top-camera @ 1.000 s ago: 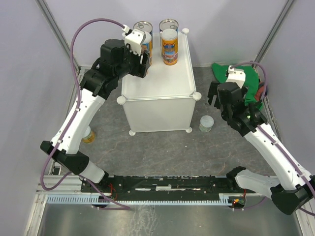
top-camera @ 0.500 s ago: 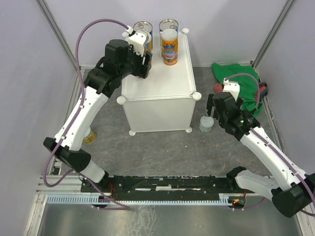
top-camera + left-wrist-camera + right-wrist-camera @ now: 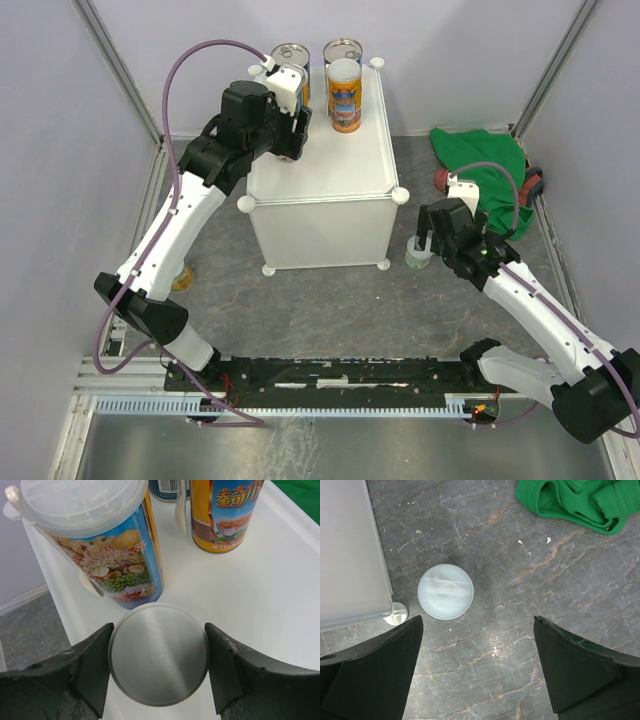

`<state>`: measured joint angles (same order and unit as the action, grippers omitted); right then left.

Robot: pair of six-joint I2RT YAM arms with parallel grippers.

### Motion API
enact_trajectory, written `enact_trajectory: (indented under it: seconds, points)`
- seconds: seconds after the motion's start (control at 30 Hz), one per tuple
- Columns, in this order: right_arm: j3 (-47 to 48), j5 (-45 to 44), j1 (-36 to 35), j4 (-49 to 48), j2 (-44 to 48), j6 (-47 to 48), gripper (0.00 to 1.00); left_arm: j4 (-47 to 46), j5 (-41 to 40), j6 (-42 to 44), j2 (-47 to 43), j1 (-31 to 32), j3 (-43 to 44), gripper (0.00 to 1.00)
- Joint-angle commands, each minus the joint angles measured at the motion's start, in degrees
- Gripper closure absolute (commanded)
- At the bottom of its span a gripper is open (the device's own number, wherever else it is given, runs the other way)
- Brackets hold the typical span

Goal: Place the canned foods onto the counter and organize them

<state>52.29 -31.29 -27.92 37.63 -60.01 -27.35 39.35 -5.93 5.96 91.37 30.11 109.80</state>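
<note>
The right pincer, jaws wide apart, hangs over a white-lidded can on the floor.
It stands upright beside the counter foot, with the green cloth beyond. Farther off, the left pincer clamps a silver-ended can, axis upright, beside the colourful can atop the counter.

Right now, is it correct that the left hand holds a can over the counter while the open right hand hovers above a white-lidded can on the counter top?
Not quite: the white-lidded can below the open right hand stands on the grey floor beside the counter, not on its top, as the right wrist view shows. The left hand does hold its can.
</note>
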Motion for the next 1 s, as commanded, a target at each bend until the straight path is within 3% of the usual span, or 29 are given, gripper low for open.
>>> enact_trajectory:
  seconds: [0.0, 0.13, 0.37, 0.5, 0.67, 0.8, 0.97]
  points:
    - [-0.82, 0.52, 0.47, -2.14, 1.65, -0.86, 0.01, -4.35, -1.15, -0.35, -0.63, 0.28, 1.06, 0.7]
    - [-1.9, 0.8, 0.58, -2.03, 2.14, -0.94, 0.01, -4.36, -1.36, -1.17, -0.31, 0.33, 1.14, 0.57]
    - [-3.54, 1.37, 0.72, -2.12, 2.72, -1.26, 0.01, -3.52, -1.23, -1.97, 0.42, 0.3, 1.37, 0.45]
    - [-4.31, 1.85, 0.84, -2.37, 2.96, -1.43, 0.01, -3.41, -1.38, -2.29, 0.49, 0.32, 1.27, 0.33]
    - [-5.54, 2.55, 0.82, -2.94, 3.21, -1.58, 0.01, -3.45, -2.01, -2.44, 0.43, 0.33, 1.26, 0.3]
    - [-6.52, 3.09, 0.86, -3.5, 3.25, -1.78, 0.01, -3.49, -2.56, -2.61, 0.26, 0.28, 1.28, 0.12]
    - [-7.11, 3.16, 0.88, -3.66, 3.44, -1.99, 0.01, -3.67, -2.91, -2.7, 0.14, 0.32, 1.26, 0.05]
